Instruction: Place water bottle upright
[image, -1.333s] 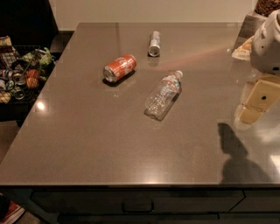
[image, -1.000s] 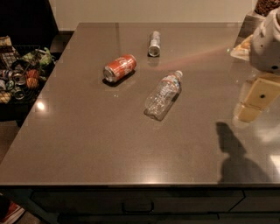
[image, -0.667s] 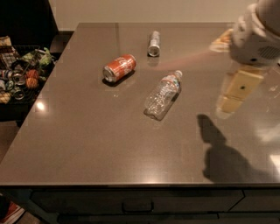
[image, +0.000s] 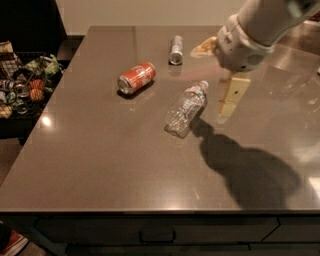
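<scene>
The water bottle (image: 186, 107) lies on its side near the middle of the dark table (image: 100, 160), with its white cap pointing to the upper right. My gripper (image: 231, 100) hangs from the white arm (image: 250, 35) that comes in from the upper right. It is just to the right of the bottle's cap end, apart from the bottle and above the tabletop. It holds nothing that I can see. Its shadow falls on the table to the lower right of the bottle.
An orange-red soda can (image: 136, 77) lies on its side left of the bottle. A slim silver can (image: 175, 49) lies further back. A tan finger of my gripper (image: 202, 48) shows behind the wrist. A basket of snacks (image: 20, 85) stands beyond the table's left edge.
The arm and gripper have moved left and a little back, from the table's right edge to just beside the bottle's cap end. The bottle and cans have not moved.
</scene>
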